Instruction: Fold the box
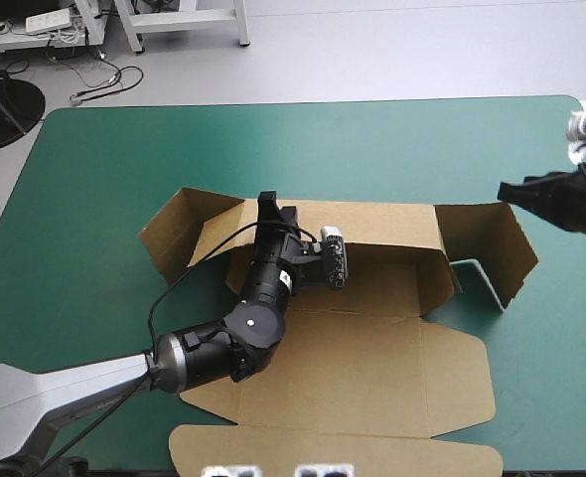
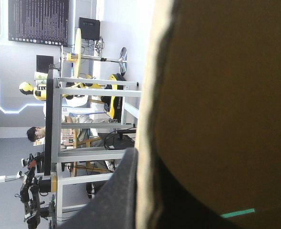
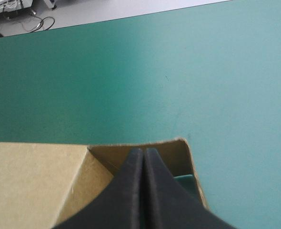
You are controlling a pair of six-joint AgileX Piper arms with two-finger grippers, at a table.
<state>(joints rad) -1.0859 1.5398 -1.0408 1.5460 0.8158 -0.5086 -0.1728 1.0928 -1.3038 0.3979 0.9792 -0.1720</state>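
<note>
The brown box [image 1: 372,348] lies partly folded on the teal-green bench [image 1: 124,159], reaching from its middle to the near edge. Its long far wall [image 1: 372,224] stands upright. One end flap [image 1: 179,234] angles out toward the left edge and the other end flap [image 1: 492,248] toward the right edge, and the base and near flaps lie flat. The left arm [image 1: 248,318] reaches over the base from the near left corner. The left jaws are all but closed on the far wall's top edge, the board between them. The right jaws are pressed together on nothing, hovering above the right-hand flap near the bench's right edge.
</note>
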